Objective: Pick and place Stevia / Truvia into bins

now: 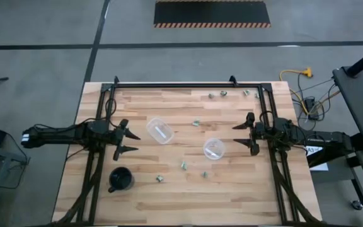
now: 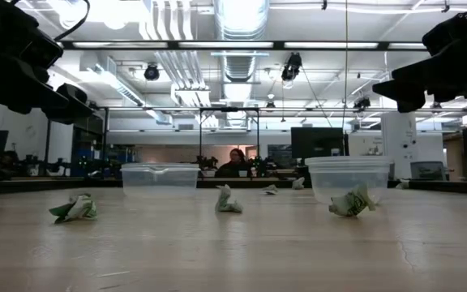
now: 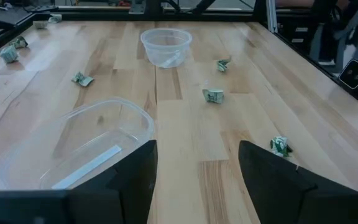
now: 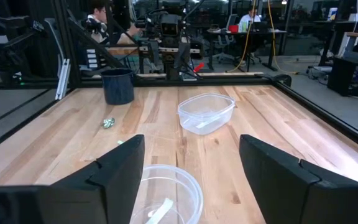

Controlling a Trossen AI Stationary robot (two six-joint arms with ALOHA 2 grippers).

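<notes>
No writing is legible on the crumpled Stevia / Truvia packets scattered over the wooden table around two clear bins. Left gripper and right gripper hover with fingers spread, holding nothing.

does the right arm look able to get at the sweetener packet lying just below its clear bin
Probably yes. The right pincer hangs open above the table beside the small round clear plastic bin, and the tiny green-and-white packet lies on bare wood past it. The bin sits near the path, so coming down from above looks safest.
</notes>
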